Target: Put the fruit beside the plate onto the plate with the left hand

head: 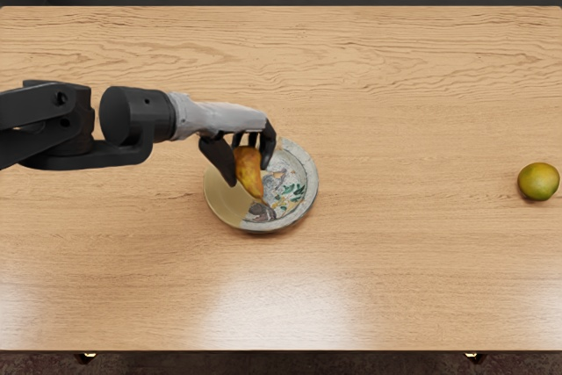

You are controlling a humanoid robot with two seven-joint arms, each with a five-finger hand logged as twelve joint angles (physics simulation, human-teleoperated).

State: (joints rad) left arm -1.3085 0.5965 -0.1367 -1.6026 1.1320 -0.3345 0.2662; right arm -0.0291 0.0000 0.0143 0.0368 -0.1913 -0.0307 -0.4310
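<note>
One wooden desk [395,287] fills nearly the whole frame, its grain running left to right. One arm shows, the left arm [136,116], coming in from the left edge at mid-height: a black forearm with a grey wrist, reaching toward the centre.

There is one plate [224,204], round and cream with a painted pattern on its right half, lying just left of the frame's centre. The left hand [237,142] hangs over the plate's upper left part. Its dark fingers [266,148] are curled downward around the top of a fruit, with the thumb on the fruit's left side and the others on its right.

There are two fruits. The orange-yellow fruit [249,173] is in that grasp, inside the plate's outline over its left-centre. It is long and tapered, and its long axis runs nearly up and down in the frame, leaning a little so the narrow lower end points toward the bottom right (whether that end touches the plate I cannot tell). The other, a round green-yellow fruit [538,181], sits alone on the desk at the far right edge, well apart from the plate.
</note>
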